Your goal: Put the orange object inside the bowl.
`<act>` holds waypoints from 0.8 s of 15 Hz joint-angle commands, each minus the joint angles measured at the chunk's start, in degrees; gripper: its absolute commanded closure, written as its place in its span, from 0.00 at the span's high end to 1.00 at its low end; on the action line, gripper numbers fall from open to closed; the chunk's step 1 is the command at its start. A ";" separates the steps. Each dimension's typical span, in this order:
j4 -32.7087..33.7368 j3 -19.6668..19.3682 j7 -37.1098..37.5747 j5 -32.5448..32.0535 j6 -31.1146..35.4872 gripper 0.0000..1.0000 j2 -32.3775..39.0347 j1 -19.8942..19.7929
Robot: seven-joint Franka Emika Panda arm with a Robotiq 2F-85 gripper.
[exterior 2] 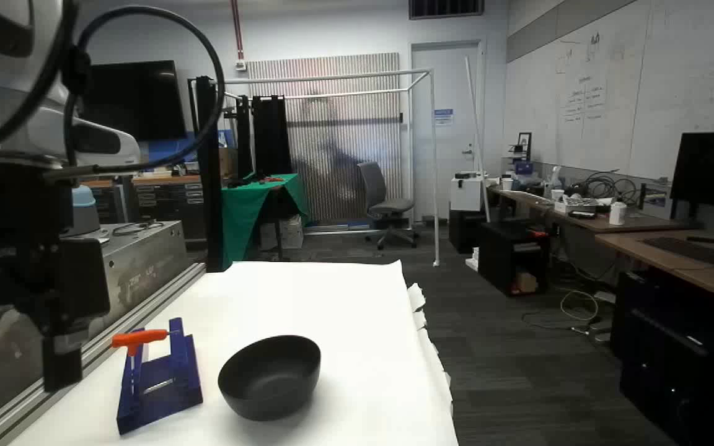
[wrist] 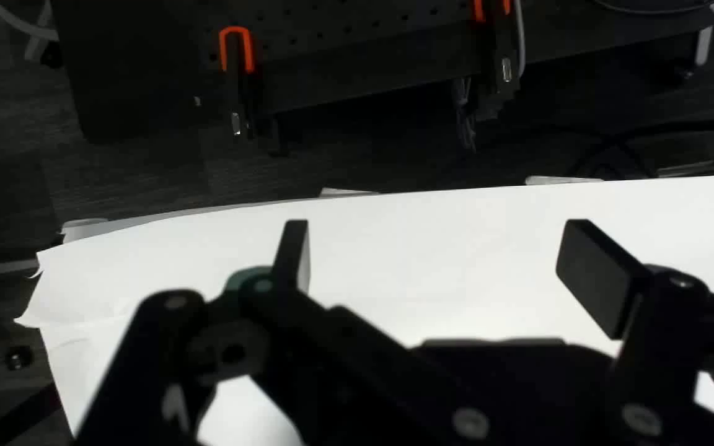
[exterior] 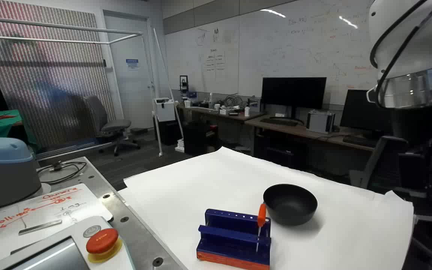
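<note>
The orange object is an orange-handled tool with a thin metal shaft; its handle (exterior: pixel 261 215) stands up at one end of the blue rack (exterior: pixel 234 236). In an exterior view its orange handle (exterior 2: pixel 140 337) looks T-shaped, above the blue rack (exterior 2: pixel 165 396). The black bowl (exterior: pixel 290 204) stands beside the rack on white paper; the bowl (exterior 2: pixel 270 378) looks empty in both exterior views. My gripper (exterior 2: pixel 25 365) hangs at the left of an exterior view. In the wrist view my gripper (wrist: pixel 440 266) is open and empty over white paper. Object, rack and bowl are out of the wrist view.
White paper (exterior: pixel 208 180) covers the work table, with torn edges. A metal table edge (exterior: pixel 126 221) runs along one side, with a red stop button (exterior: pixel 102 240) and a blue-topped grey container (exterior: pixel 4 172). Dark floor and a black cart (wrist: pixel 332 56) lie past the paper.
</note>
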 commanded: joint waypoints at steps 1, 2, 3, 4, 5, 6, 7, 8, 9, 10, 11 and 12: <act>0.13 -0.99 0.37 -0.39 -0.12 1.00 0.09 1.04; 0.16 -1.00 0.37 -0.39 -0.12 1.00 0.06 1.04; 0.16 -1.00 0.37 -0.39 -0.12 1.00 0.03 1.04; 0.16 -1.00 0.37 -0.39 -0.12 1.00 0.03 1.04; 0.16 -1.00 0.37 -0.39 -0.12 1.00 0.03 1.04; 0.16 -1.00 0.37 -0.39 -0.12 1.00 0.03 1.04; 0.16 -1.00 0.37 -0.39 -0.12 1.00 0.03 1.04; 2.65 -0.64 0.93 -0.76 0.71 1.00 2.91 0.81; 4.48 -0.51 0.67 -0.79 1.14 1.00 4.98 0.89; 6.99 -0.24 0.14 -0.85 2.04 1.00 7.71 1.20; 9.09 -0.16 -0.41 -0.69 3.65 1.00 10.10 1.57; 11.97 -0.25 -1.31 -0.01 4.80 1.00 13.36 2.12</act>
